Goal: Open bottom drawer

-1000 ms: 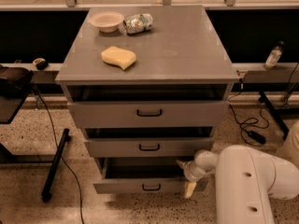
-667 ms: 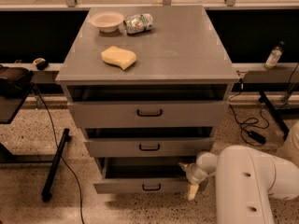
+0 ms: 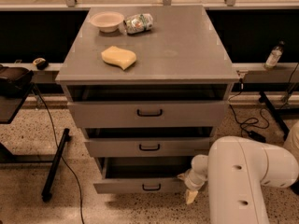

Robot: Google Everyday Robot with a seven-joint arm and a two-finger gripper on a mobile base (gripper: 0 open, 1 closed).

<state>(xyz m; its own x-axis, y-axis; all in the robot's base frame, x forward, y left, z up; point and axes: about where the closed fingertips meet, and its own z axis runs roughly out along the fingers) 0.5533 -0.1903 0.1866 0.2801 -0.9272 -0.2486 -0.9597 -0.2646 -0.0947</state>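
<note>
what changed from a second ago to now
The end effector, at the right end of the bottom drawer, has dipped slightly toward the floor, and the white arm behind it fills a little more of the view. Nothing was visibly grabbed or released. The drawer stays partly pulled out, no further than before. The bowl, packet and sponge on top have not moved.

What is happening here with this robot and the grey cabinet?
The robot's arm reaches low at the right of the grey cabinet. Its gripper is at the right end of the bottom drawer, beside the front panel and away from the black handle. That drawer stands partly open, further out than the two above it. A yellow sponge, a white bowl and a crumpled packet lie on the cabinet top.
</note>
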